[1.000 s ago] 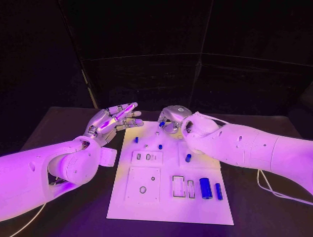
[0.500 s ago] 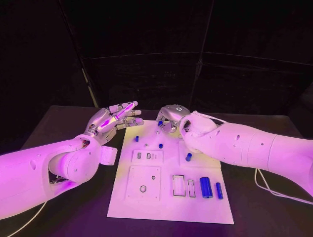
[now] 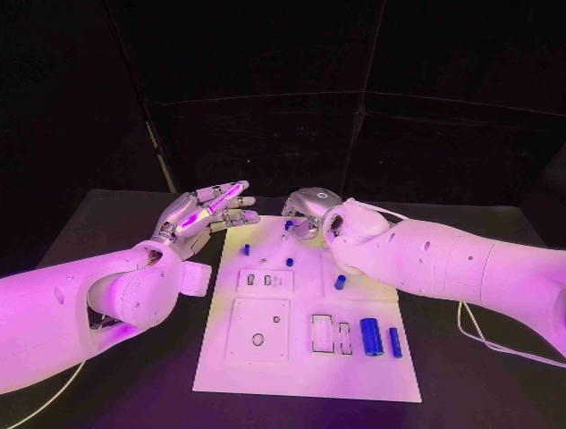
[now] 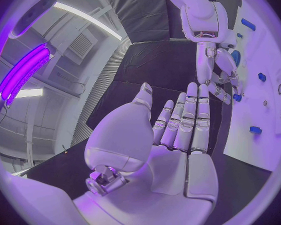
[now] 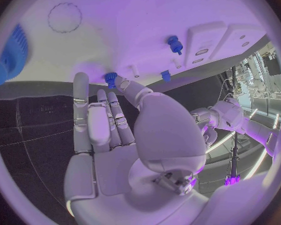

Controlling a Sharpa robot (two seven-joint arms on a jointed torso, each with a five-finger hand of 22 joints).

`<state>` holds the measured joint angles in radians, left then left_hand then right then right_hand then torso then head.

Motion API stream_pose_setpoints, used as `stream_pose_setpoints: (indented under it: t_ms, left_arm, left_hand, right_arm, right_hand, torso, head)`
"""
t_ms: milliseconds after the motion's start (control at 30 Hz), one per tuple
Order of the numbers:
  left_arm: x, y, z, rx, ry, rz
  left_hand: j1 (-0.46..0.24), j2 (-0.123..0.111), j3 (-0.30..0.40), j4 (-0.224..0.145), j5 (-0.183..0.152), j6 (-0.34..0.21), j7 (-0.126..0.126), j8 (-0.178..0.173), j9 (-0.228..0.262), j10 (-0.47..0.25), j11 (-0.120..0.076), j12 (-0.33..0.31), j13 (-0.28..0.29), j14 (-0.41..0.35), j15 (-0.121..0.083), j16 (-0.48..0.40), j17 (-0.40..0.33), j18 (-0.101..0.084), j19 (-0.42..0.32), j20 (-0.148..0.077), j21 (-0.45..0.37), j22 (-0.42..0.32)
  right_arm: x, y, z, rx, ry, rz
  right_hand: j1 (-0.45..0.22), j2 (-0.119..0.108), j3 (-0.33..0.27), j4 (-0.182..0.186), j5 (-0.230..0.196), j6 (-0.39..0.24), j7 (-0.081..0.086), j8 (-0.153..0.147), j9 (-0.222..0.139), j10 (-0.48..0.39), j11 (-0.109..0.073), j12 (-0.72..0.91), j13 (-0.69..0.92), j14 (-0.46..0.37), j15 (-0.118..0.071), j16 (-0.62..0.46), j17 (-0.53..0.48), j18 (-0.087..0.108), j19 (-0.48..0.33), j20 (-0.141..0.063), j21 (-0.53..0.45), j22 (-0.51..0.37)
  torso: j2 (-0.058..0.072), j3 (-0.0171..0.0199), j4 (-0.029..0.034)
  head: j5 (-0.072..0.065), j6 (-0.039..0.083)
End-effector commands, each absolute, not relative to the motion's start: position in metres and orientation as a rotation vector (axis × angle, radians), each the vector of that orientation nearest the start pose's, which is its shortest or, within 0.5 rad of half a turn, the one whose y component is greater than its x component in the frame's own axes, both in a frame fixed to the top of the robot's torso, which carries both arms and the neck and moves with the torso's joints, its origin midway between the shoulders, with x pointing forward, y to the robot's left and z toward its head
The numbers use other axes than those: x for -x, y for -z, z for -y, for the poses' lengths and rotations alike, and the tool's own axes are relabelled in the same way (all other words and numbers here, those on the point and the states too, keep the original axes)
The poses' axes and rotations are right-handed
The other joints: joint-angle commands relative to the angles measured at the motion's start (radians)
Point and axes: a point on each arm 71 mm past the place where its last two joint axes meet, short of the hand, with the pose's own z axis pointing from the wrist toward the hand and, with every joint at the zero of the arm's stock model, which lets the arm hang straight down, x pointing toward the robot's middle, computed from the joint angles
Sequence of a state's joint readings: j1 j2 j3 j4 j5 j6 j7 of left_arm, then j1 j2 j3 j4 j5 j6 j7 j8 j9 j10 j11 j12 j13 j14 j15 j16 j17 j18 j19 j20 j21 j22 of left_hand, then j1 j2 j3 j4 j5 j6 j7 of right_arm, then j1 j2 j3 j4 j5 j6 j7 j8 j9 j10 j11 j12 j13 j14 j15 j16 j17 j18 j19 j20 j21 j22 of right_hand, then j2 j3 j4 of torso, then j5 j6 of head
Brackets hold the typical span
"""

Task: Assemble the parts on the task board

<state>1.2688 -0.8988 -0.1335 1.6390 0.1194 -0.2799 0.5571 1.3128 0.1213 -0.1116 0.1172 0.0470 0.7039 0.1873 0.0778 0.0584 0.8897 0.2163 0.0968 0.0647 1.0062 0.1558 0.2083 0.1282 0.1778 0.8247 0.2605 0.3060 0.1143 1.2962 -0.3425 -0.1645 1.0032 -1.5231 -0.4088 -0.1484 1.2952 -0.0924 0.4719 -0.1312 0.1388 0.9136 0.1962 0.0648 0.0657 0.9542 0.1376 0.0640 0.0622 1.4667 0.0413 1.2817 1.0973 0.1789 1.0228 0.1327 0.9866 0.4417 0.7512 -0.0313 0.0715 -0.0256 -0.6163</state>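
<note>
Your right hand [image 5: 125, 135] is part open at a blue part [image 5: 110, 79] at the board's [image 3: 311, 357] far edge — your left hand [image 3: 206, 214] hovers beside the board, fingers straight, holding nothing.

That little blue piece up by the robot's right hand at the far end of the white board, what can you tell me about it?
The small blue part looks like a stubby knob with a ridged rim, seemingly plastic. It sits at the far end of the task board, just by the edge. The right hand is part open beside it, not gripping it. Whether it stands in a hole cannot be told, but it is not lifted clear.
</note>
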Motion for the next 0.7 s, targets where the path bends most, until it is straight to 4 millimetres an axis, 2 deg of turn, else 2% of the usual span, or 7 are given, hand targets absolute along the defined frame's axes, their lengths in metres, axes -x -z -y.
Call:
stream_pose_setpoints:
  t_ms: [33, 200, 367, 467, 533, 600, 700]
  left_arm:
    - [-0.467, 0.162, -0.204, 1.099, 1.723, -1.32]
    - [-0.467, 0.162, -0.205, 1.1, 1.721, -1.32]
    - [-0.468, 0.162, -0.208, 1.103, 1.714, -1.318]
    - [-0.468, 0.162, -0.211, 1.105, 1.708, -1.316]
    - [-0.468, 0.162, -0.213, 1.106, 1.704, -1.315]
    - [-0.469, 0.162, -0.214, 1.108, 1.7, -1.314]
    - [-0.47, 0.163, -0.215, 1.109, 1.696, -1.315]
  left_hand:
    - [-0.003, 0.01, -0.005, -0.003, 0.001, -0.007, 0.086, -0.004, -0.001, -0.004, 0.001, -0.005, -0.001, -0.001, 0.006, -0.003, -0.001, 0.004, -0.001, 0.008, -0.005, -0.001]
    - [-0.003, 0.01, -0.005, -0.003, 0.001, -0.007, 0.086, -0.004, -0.001, -0.004, 0.001, -0.005, -0.001, -0.001, 0.006, -0.003, -0.001, 0.004, -0.001, 0.008, -0.005, -0.001]
    - [-0.003, 0.01, -0.005, -0.003, 0.001, -0.007, 0.086, -0.004, -0.001, -0.004, 0.001, -0.005, -0.001, -0.001, 0.006, -0.003, -0.001, 0.004, -0.001, 0.008, -0.005, -0.001]
    - [-0.003, 0.01, -0.005, -0.003, 0.001, -0.007, 0.086, -0.004, -0.001, -0.004, 0.001, -0.005, -0.001, -0.001, 0.006, -0.003, -0.001, 0.004, -0.001, 0.008, -0.005, -0.001]
    - [-0.003, 0.01, -0.005, -0.003, 0.001, -0.007, 0.086, -0.004, -0.001, -0.004, 0.001, -0.005, -0.001, -0.001, 0.006, -0.003, -0.001, 0.004, -0.001, 0.008, -0.005, -0.001]
    - [-0.003, 0.01, -0.005, -0.003, 0.001, -0.007, 0.086, -0.004, -0.001, -0.004, 0.001, -0.005, -0.001, -0.001, 0.006, -0.003, -0.001, 0.004, -0.001, 0.008, -0.005, -0.001]
    - [-0.004, 0.011, -0.006, -0.003, 0.001, -0.004, 0.087, -0.004, 0.0, -0.004, 0.002, -0.006, -0.001, -0.001, 0.006, -0.004, -0.001, 0.004, 0.0, 0.008, -0.005, -0.002]
  right_arm:
    - [-0.565, 0.183, 0.085, 0.276, -0.501, -1.519]
    - [-0.563, 0.18, 0.089, 0.265, -0.517, -1.483]
    - [-0.556, 0.176, 0.108, 0.205, -0.548, -1.448]
    - [-0.551, 0.173, 0.124, 0.139, -0.563, -1.456]
    - [-0.548, 0.171, 0.136, 0.078, -0.568, -1.475]
    - [-0.546, 0.166, 0.148, 0.014, -0.572, -1.511]
    - [-0.542, 0.161, 0.164, -0.055, -0.565, -1.567]
  right_hand:
    - [0.015, -0.008, -0.035, 0.006, -0.019, -0.042, 0.002, -0.002, 0.0, -0.075, 0.008, 0.004, 0.002, -0.022, 0.012, -0.062, -0.086, 0.006, -0.023, 0.005, -0.02, -0.013]
    - [0.032, -0.007, -0.06, 0.014, -0.019, -0.042, 0.006, 0.001, 0.003, -0.09, 0.01, 0.019, 0.005, -0.029, 0.013, -0.081, -0.112, 0.007, -0.026, 0.007, -0.029, -0.02]
    - [0.045, 0.002, -0.07, 0.021, 0.004, -0.006, 0.005, 0.012, 0.008, -0.019, 0.002, 0.075, 0.014, -0.01, 0.006, -0.06, -0.086, 0.008, -0.013, 0.001, -0.024, -0.021]
    - [0.032, 0.002, -0.072, 0.035, 0.002, 0.023, -0.004, 0.022, 0.011, 0.065, -0.014, 0.126, 0.025, 0.006, -0.006, -0.029, -0.044, 0.008, -0.004, -0.004, -0.018, -0.02]
    - [0.022, -0.006, -0.077, 0.043, 0.0, 0.034, -0.009, 0.027, 0.012, 0.135, -0.028, 0.169, 0.039, 0.014, -0.018, -0.01, -0.018, 0.008, 0.003, -0.008, -0.014, -0.02]
    - [0.011, -0.022, -0.096, 0.051, -0.002, 0.041, -0.019, 0.032, 0.013, 0.22, -0.047, 0.233, 0.067, 0.018, -0.031, -0.002, -0.007, 0.009, 0.011, -0.015, -0.013, -0.021]
    - [-0.004, -0.047, -0.141, 0.067, 0.015, 0.035, -0.041, 0.035, 0.012, 0.304, -0.073, 0.358, 0.14, 0.028, -0.054, 0.024, 0.028, 0.008, 0.029, -0.034, -0.014, -0.025]
  torso:
    - [0.0, 0.0004, 0.0004]
    - [-0.001, 0.0007, 0.0001]
    - [-0.003, 0.0005, -0.0024]
    - [-0.006, 0.0001, -0.0074]
    - [-0.008, 0.0009, -0.0129]
    - [-0.009, 0.0021, -0.018]
    - [-0.011, 0.003, -0.0228]
  head:
    - [-0.002, -0.001]
    - [-0.003, 0.001]
    - [-0.002, 0.006]
    - [0.0, 0.008]
    - [0.003, 0.011]
    - [0.007, 0.013]
    - [0.002, 0.014]
